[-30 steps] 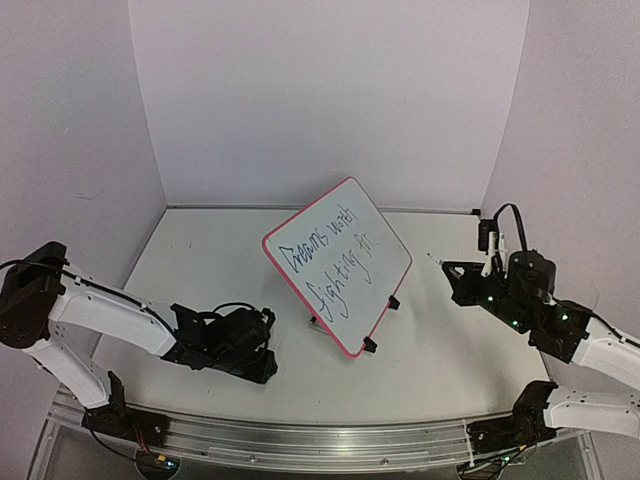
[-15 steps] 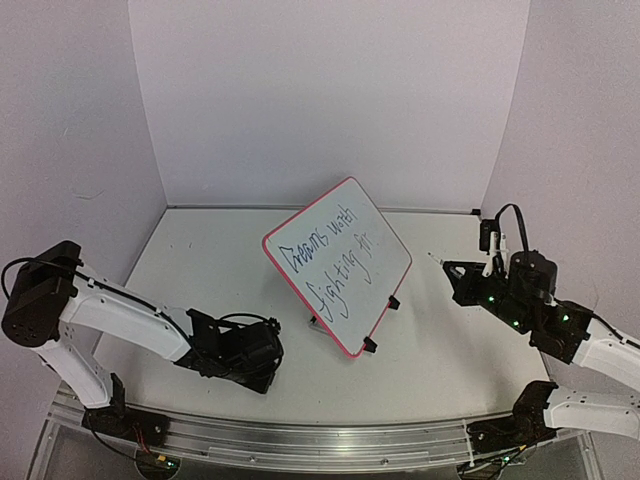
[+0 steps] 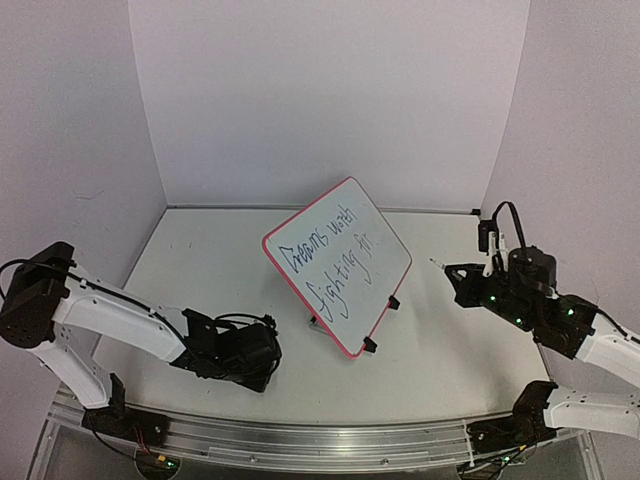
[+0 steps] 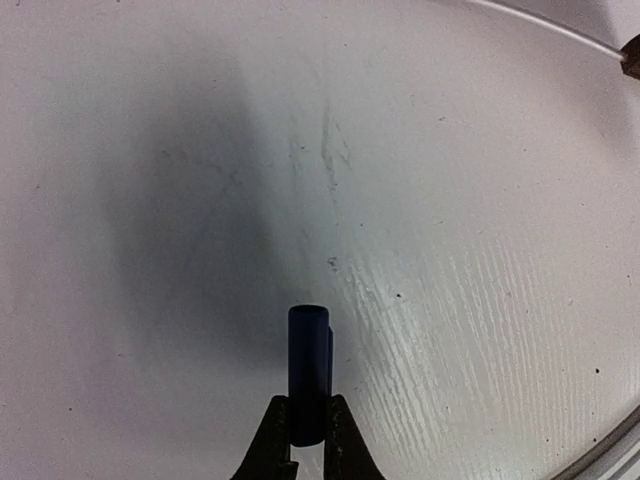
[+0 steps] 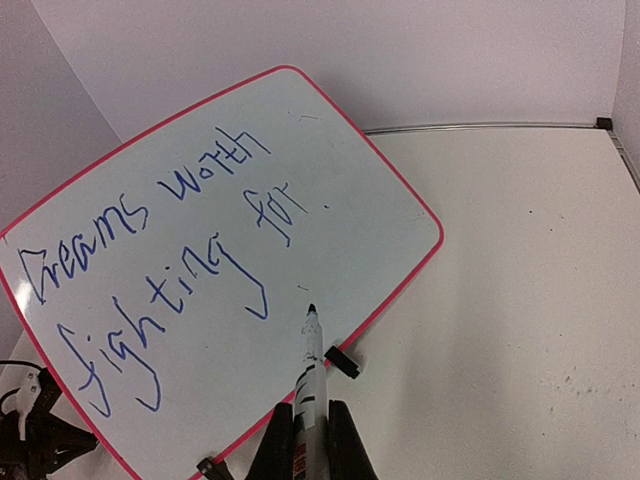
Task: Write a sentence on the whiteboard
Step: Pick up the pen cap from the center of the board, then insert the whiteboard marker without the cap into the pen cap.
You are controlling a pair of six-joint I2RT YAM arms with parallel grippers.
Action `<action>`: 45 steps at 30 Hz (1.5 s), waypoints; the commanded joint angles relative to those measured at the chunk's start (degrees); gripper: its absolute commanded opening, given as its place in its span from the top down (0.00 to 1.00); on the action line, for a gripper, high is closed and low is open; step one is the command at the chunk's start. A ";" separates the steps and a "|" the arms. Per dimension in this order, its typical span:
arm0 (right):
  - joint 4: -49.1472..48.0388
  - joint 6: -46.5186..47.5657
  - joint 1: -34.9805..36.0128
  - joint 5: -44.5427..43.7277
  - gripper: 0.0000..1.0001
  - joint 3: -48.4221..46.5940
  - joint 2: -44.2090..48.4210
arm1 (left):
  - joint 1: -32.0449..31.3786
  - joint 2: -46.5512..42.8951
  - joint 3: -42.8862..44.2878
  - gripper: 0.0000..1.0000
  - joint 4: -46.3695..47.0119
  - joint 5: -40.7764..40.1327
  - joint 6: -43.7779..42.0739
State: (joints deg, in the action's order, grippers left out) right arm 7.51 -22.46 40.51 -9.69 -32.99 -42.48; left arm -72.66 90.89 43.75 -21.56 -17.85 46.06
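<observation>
The whiteboard (image 3: 340, 262) stands tilted at mid-table on black clip feet (image 3: 370, 345), red-rimmed, with blue handwriting "Dreams worth fighting for." on it. In the right wrist view the whiteboard (image 5: 200, 250) fills the left side. My right gripper (image 5: 308, 425) is shut on a white marker (image 5: 311, 365), whose dark tip points at the board's lower right part, short of it. From above, the right gripper (image 3: 462, 280) hovers right of the board. My left gripper (image 4: 309, 425) is shut on a dark blue marker cap (image 4: 309, 370) low over the table; the left gripper (image 3: 262, 358) sits left of the board.
White walls close in the table at the back and both sides. A metal rail (image 3: 300, 440) runs along the near edge. The tabletop (image 4: 450, 200) under the left gripper is scuffed white. A black clip foot (image 5: 341, 361) shows just right of the marker.
The left gripper's jaws have closed on the blue cap, and the left arm shifted a little toward the near right. The right arm drew back slightly from the board.
</observation>
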 commanded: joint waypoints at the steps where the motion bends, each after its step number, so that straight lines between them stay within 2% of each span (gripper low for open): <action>1: 7.83 1.14 -0.26 -1.72 1.00 -6.66 0.01 | -0.20 -9.11 -2.93 1.00 -2.61 -4.67 2.93; 5: 13.63 2.16 -0.21 -0.13 1.00 -11.08 -1.33 | 0.01 -19.60 -4.00 1.00 -3.81 -6.27 0.22; 9: 17.41 3.36 -0.24 3.52 1.00 -16.41 -6.69 | 0.84 -27.16 -1.68 1.00 -6.59 -5.96 -5.82; 12: 18.83 4.75 -0.32 8.89 1.00 -20.43 -11.47 | 2.76 -31.53 -0.13 1.00 -6.76 -2.18 -12.24; 16: 20.03 7.06 -0.86 21.37 1.00 -26.32 -16.26 | 4.55 -36.17 3.09 1.00 -8.00 7.45 -20.38; 17: 20.07 7.45 -0.87 24.57 1.00 -27.21 -17.01 | 4.59 -36.28 3.56 1.00 -8.09 9.36 -22.25; 21: 19.95 6.72 -0.55 46.66 1.00 -32.06 -24.42 | 4.49 -32.81 8.83 1.00 -8.43 22.43 -28.10; 23: 19.90 6.38 1.01 50.19 1.00 -33.08 -27.04 | 4.46 -31.03 10.86 1.00 -7.47 25.08 -29.28; 28: 17.88 5.96 5.33 55.89 1.00 -33.85 -29.96 | 4.42 -26.81 13.03 1.00 -2.81 33.24 -31.03; 33: 17.47 5.41 5.75 61.69 1.00 -34.50 -31.37 | 4.03 -23.63 14.69 1.00 -1.82 38.08 -32.61; 45: 17.20 4.89 5.79 68.59 1.00 -33.07 -33.37 | 3.80 -22.50 14.98 1.00 -0.32 40.52 -33.50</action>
State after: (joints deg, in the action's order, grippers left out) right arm 26.33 -17.23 46.17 55.37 -65.28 -75.59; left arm -68.69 68.71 56.62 -24.60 21.12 13.45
